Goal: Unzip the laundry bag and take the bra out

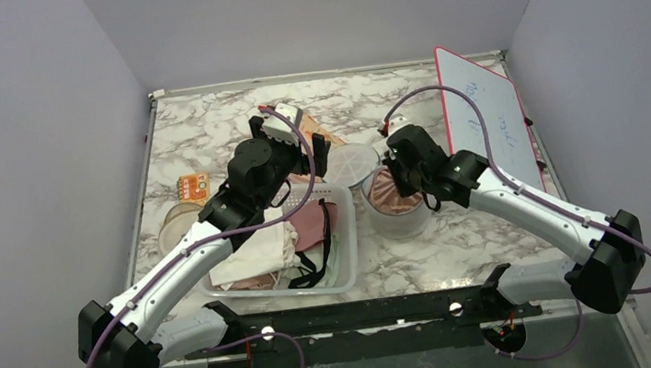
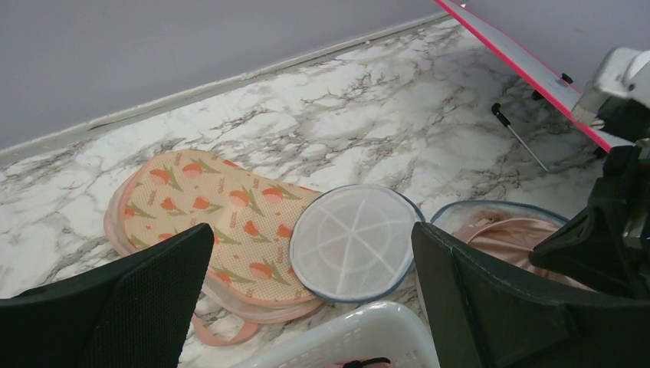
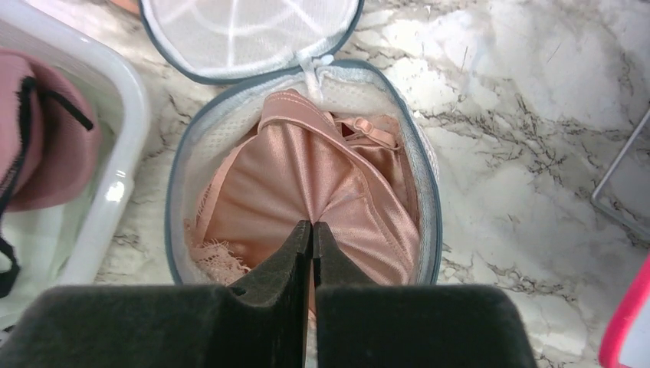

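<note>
Right gripper (image 3: 313, 227) pinches a thin fold of the peach bra (image 3: 360, 192) inside the unzipped laundry bag (image 3: 426, 184) — slick satin may slip, or drag the bag up — left gripper (image 2: 312, 234) gapes wide.

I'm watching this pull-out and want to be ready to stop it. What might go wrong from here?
1. The right gripper pinches only a small fold of the peach satin garment, and the smooth fabric may slide out.
2. The left gripper is open and away from the laundry bag, so the unheld bag may lift or tip along.
3. The strap slider sits near the rim and might snag.
</note>
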Robot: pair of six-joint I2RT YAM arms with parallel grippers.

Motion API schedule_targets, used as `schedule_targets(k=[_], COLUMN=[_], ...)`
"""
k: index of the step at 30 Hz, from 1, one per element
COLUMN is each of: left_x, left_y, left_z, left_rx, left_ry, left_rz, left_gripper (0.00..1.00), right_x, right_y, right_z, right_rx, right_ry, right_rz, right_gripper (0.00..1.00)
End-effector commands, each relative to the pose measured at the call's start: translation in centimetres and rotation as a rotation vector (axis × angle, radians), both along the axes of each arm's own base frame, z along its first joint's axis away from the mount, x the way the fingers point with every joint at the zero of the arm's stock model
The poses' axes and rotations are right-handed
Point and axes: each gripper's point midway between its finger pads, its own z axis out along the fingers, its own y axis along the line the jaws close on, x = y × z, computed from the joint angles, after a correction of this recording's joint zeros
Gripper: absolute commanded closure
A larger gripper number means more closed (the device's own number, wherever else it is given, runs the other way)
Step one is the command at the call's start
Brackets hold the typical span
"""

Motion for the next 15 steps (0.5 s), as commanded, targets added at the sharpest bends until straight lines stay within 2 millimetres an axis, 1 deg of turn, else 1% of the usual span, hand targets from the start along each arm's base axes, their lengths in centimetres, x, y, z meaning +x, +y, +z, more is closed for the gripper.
schedule_targets(k=[1, 8, 15], left_x=[-0.2, -0.2, -0.2], left_y=[-0.8, -0.9, -0.7], left_z=[0.5, 0.4, 0.6], left_rx=[-0.021, -0.021, -0.020], left_ry=[0.001, 0.004, -0.001], left_rz=[-0.027, -0.030, -0.021], left_gripper=[0.01, 0.01, 0.01], right_x=[0.3, 0.4, 0.2], right_y=[1.0, 1.4, 1.1], right_z=[4.0, 8.2, 12.9], right_rx=[0.093, 0.165, 0.248], right_ry=[-0.072, -0.144, -0.244], right_rz=[0.017, 0.026, 0.030], right_gripper=[0.99, 0.99, 0.99])
